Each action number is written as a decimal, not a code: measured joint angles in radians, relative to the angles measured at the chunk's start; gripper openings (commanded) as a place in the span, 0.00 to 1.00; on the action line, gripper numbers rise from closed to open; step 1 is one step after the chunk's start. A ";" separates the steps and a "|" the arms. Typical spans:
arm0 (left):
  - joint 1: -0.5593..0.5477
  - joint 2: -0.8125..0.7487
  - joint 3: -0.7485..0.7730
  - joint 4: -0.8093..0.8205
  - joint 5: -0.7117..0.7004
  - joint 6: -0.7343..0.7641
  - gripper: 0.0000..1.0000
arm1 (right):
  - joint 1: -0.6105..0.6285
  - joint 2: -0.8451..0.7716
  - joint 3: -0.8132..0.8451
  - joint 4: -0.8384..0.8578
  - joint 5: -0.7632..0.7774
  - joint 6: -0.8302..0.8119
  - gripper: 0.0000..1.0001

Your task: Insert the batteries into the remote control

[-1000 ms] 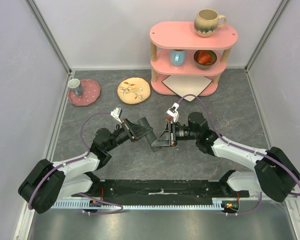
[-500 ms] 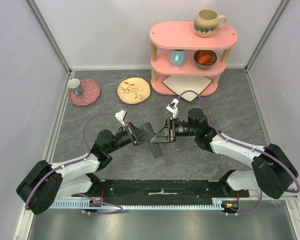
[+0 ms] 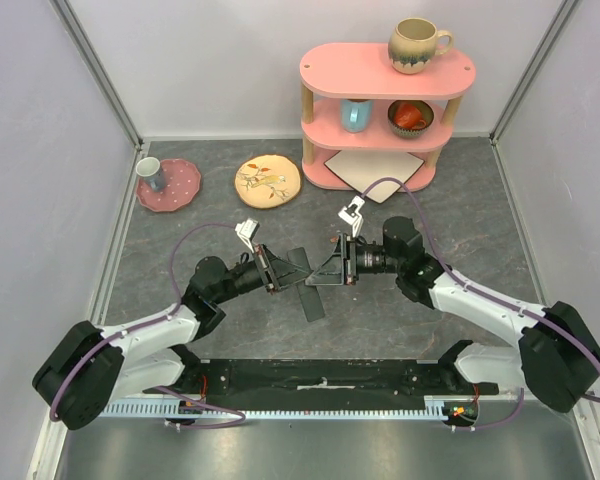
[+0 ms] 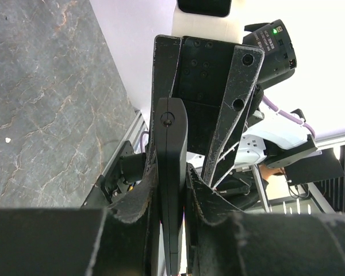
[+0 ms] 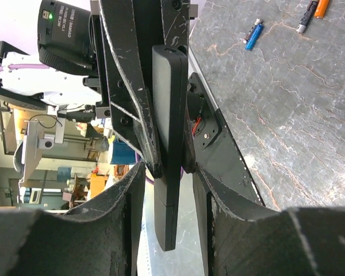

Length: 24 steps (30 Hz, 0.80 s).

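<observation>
The black remote control (image 3: 311, 292) hangs above the table between both grippers, lying flat. My left gripper (image 3: 296, 271) is shut on it; in the left wrist view its pads (image 4: 139, 195) press both faces of the remote (image 4: 171, 155). My right gripper (image 3: 322, 273) is open, its fingers (image 5: 122, 195) straddling the remote (image 5: 169, 103) with a gap on each side. A blue battery (image 5: 252, 34) and an orange one (image 5: 316, 8) lie on the table in the right wrist view; they do not show from the top.
A pink three-tier shelf (image 3: 380, 70) with mugs and a bowl stands at the back right, a white tile (image 3: 372, 172) at its foot. A pink plate with a cup (image 3: 168, 184) and a flowered plate (image 3: 267, 181) lie back left.
The left gripper and the remote have shifted slightly toward the arm bases and to the right. The right gripper's fingers now sit around the remote.
</observation>
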 measured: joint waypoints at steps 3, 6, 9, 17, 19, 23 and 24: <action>0.007 0.006 0.011 -0.001 0.018 0.000 0.02 | 0.001 -0.020 -0.011 0.001 0.000 -0.008 0.45; 0.011 0.024 0.022 0.000 0.030 0.000 0.02 | 0.005 -0.035 -0.027 0.002 -0.001 -0.010 0.45; 0.019 0.048 0.034 -0.001 0.030 0.000 0.02 | 0.027 -0.035 -0.039 0.002 -0.003 -0.010 0.45; 0.022 0.071 0.070 0.009 0.031 0.000 0.02 | 0.072 -0.034 -0.048 0.021 -0.002 -0.009 0.27; 0.022 0.070 0.072 0.020 0.031 0.000 0.02 | 0.072 -0.034 -0.055 0.031 0.003 -0.003 0.26; 0.022 0.070 0.072 0.022 0.033 0.000 0.02 | 0.072 -0.034 -0.080 0.090 0.008 0.032 0.43; 0.022 0.070 0.072 0.022 0.032 0.000 0.02 | 0.072 -0.034 -0.086 0.105 0.008 0.039 0.44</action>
